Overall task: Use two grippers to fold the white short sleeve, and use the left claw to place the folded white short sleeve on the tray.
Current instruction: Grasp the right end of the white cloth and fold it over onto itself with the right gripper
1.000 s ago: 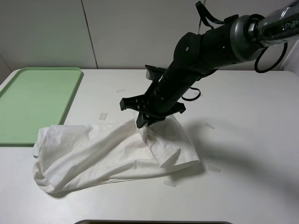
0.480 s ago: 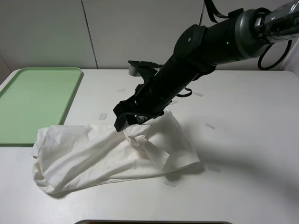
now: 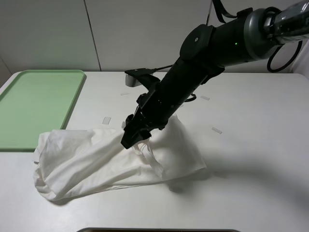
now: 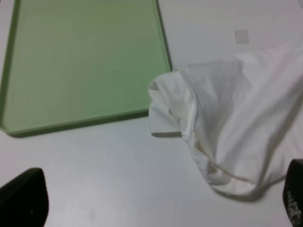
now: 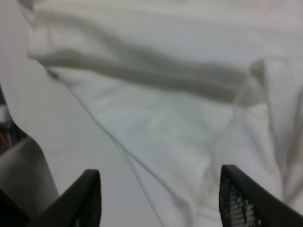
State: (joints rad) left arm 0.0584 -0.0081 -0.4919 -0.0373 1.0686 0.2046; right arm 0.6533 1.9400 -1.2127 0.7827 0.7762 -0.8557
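Note:
The white short sleeve (image 3: 82,159) lies crumpled on the table, one end close to the tray's corner. The pale-green tray (image 3: 34,101) sits at the far left with nothing on it. My right gripper (image 3: 131,139) reaches across and points down onto the shirt's middle. In the right wrist view its fingers (image 5: 90,196) stand apart, open, with white cloth (image 5: 165,104) below and nothing pinched. My left gripper (image 4: 161,201) is wide open above bare table, near the shirt's bunched end (image 4: 236,123) and the tray (image 4: 85,61). The left arm does not show in the exterior view.
Small clear tape marks (image 3: 106,120) dot the white table around the shirt, another (image 3: 216,129) lying to the right. A dark edge (image 3: 159,230) shows at the table's front. A pale wall stands behind.
My right gripper has opened and let go of the raised fold, which has sunk back. The arm has turned and swung left and down over the shirt's middle. The left gripper has not moved.

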